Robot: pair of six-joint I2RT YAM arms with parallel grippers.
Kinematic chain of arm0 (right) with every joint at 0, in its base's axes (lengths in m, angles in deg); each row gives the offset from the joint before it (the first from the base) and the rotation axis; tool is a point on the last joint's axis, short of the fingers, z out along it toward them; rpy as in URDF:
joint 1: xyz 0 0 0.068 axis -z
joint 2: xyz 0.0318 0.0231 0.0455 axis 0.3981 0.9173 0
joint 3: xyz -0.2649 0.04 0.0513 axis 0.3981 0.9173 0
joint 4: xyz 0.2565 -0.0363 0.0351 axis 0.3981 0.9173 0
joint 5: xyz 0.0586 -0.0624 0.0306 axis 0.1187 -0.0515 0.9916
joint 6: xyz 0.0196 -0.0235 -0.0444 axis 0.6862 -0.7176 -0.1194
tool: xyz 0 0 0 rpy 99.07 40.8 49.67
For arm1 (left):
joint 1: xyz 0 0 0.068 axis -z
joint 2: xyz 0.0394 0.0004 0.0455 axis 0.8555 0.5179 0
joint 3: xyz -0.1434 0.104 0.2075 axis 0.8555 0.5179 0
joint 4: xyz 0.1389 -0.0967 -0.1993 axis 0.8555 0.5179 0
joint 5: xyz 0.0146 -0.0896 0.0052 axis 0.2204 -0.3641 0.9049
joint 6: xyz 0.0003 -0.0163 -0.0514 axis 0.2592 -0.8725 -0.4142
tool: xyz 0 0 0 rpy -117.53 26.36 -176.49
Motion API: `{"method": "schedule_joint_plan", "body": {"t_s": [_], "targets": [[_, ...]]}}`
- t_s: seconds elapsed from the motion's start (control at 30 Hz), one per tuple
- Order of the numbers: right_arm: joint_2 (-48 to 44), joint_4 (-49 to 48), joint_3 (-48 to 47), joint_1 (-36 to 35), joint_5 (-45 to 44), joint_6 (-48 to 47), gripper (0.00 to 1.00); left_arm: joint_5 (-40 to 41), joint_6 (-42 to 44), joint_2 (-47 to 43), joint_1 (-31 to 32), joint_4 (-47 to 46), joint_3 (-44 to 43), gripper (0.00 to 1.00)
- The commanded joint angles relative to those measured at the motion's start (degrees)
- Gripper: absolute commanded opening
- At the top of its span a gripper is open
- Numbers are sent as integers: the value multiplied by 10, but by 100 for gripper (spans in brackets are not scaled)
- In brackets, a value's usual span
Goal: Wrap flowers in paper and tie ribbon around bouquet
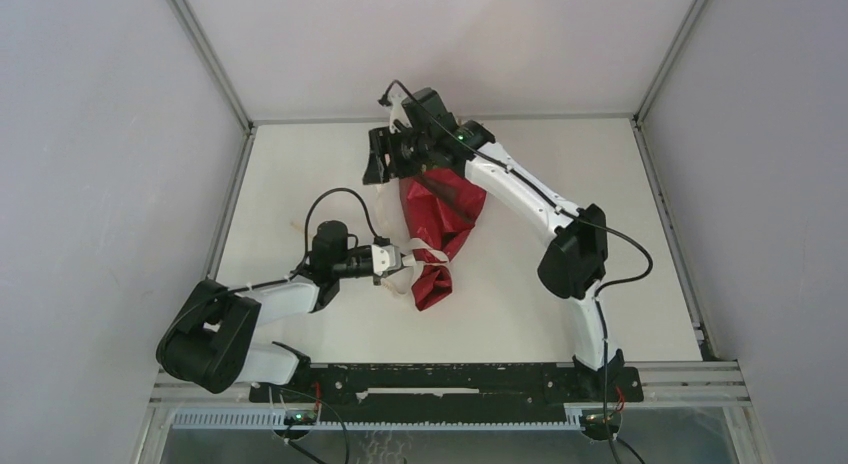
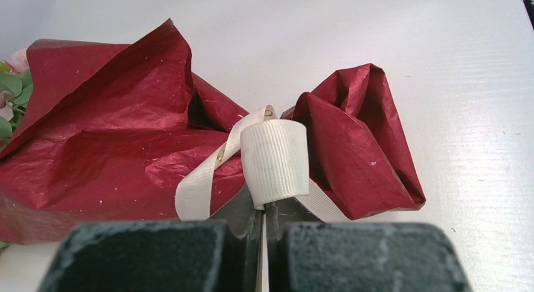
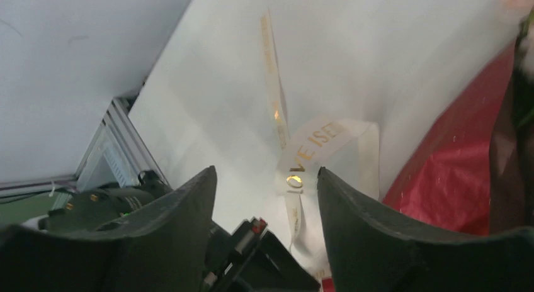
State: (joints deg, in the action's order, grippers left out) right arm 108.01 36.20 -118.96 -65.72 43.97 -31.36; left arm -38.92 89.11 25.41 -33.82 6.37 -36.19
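From the overhead camera I saw the bouquet, a tapered bundle of deep red, crinkly, faintly glossy wrapping paper. It lay flat on the white surface, roughly midway between the two arms. Its long axis ran from the far side toward the near edge, tilted a little. The wide mouth pointed away from the arms' bases and sat under the right wrist, while the narrow, crumpled tail pointed back toward them.

Through the left wrist camera the same bundle lay crosswise. The small pale-pink artificial flowers with green leaves peeked out at the left edge, and the tail flared at the right. Between them the paper was pinched to a waist.

The cream-white, ribbed ribbon crossed that waist. The left tool was closed on it, just beside the waist on the bouquet's left side. A short loop of ribbon stood up out of its pressed-together fingers.

The right tool hung by the wide end with its dark fingers spread apart, gripping nothing. Beyond the gap I could see a length of the ribbon with gold lettering curling over the surface beside the red paper. Whether the ribbon was knotted I could not tell.
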Motion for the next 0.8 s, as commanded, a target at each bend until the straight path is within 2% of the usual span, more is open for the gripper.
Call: {"method": "schedule_joint_plan", "body": {"t_s": [0.0,0.07,0.17,0.23,0.27,0.33,0.4,0.47,0.57,0.63,0.7,0.77], "targets": [[-68,22,39,24,45,-60,72,3,-3,-15,2,-13,4,0],[-148,-83,173,50,76,-82,75,3,-5,-15,2,-10,4,0],[-284,-286,433,98,194,-122,76,4,-6,-15,2,-10,3,0],[-338,-389,549,120,270,-172,74,5,-6,-15,2,-8,2,0],[-353,-399,578,119,290,-219,74,4,-6,-13,2,-7,1,0],[-360,-323,592,98,309,-373,75,3,-4,-11,2,-2,-1,0],[-352,-293,592,71,299,-447,77,2,-1,-9,2,4,-5,0],[-337,-328,592,67,288,-426,78,2,3,-8,2,10,-9,0],[-314,-435,592,82,301,-328,78,1,9,-6,1,15,-12,0],[-288,-490,582,73,240,-271,81,-2,11,-3,2,17,-13,0],[-233,-466,513,42,148,-225,80,-6,14,2,3,17,-15,0],[-167,-344,407,20,98,-195,79,-7,16,3,5,17,-17,0]]}}
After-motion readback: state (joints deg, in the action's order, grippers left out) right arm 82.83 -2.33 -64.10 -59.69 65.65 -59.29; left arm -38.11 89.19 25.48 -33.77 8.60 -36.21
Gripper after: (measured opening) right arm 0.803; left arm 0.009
